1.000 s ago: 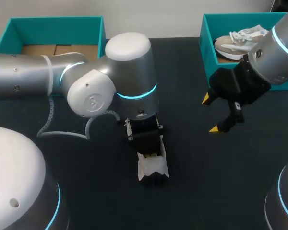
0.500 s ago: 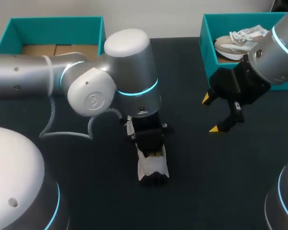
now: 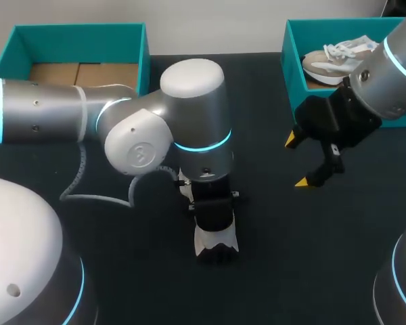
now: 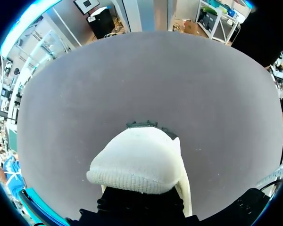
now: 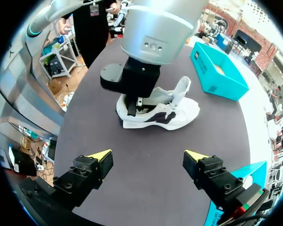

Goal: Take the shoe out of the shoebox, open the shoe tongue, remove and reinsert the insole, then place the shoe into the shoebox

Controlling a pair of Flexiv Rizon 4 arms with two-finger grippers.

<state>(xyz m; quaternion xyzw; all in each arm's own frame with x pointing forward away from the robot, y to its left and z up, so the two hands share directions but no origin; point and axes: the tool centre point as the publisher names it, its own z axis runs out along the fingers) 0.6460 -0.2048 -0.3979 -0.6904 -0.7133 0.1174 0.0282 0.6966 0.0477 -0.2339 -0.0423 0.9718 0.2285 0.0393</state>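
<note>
L end effector point(image 3: 213, 211) down in white sneaker point(image 5: 172, 115) on table point(image 3: 291, 257), state cannot tell; R end effector point(image 3: 298, 161) spread wide.

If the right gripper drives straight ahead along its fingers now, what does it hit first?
Likely the white-and-black sneaker on the dark tabletop, with the left gripper at its opening; depth is unclear.

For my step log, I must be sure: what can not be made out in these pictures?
Left gripper: its hold on the shoe is hidden, by the left arm in head view, by the shoe's collar in right wrist view.
Insole: inside the shoe, hidden in every view.
Second shoe in the right shoebox: one end covered by the right arm, head view.
</note>
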